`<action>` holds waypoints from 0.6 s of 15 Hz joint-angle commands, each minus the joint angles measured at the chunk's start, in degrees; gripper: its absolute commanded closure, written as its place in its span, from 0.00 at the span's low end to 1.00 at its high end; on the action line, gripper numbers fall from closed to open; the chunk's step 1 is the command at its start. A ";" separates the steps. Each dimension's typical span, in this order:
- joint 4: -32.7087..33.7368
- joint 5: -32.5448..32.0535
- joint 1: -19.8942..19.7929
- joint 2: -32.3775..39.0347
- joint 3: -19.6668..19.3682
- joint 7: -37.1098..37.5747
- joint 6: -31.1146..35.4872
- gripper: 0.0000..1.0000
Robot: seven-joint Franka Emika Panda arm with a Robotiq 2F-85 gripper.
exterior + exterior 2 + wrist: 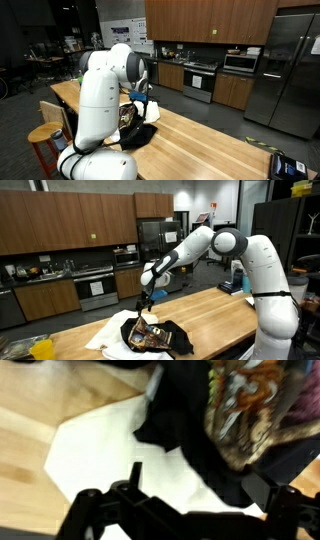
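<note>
Wooden table [220, 308]: gripper [143, 309], jaws apart, just above black garment [176, 336].

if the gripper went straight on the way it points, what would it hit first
Probably the black garment, near its edge over the white cloth; depth is unclear.

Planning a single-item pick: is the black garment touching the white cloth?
Touching. The wrist view shows the black garment lying on top of the white cloth, its dark edge overlapping the white with no gap.
</note>
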 commanded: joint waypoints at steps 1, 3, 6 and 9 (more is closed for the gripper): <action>4.53 -3.31 -0.70 5.44 -1.91 1.83 11.15 0.00; 7.33 -3.16 -1.25 9.26 -2.09 3.55 14.27 0.00; 11.01 -0.61 -1.83 14.35 -1.81 8.61 10.89 0.00; 12.55 -0.29 -1.26 17.39 -2.31 13.24 8.38 0.00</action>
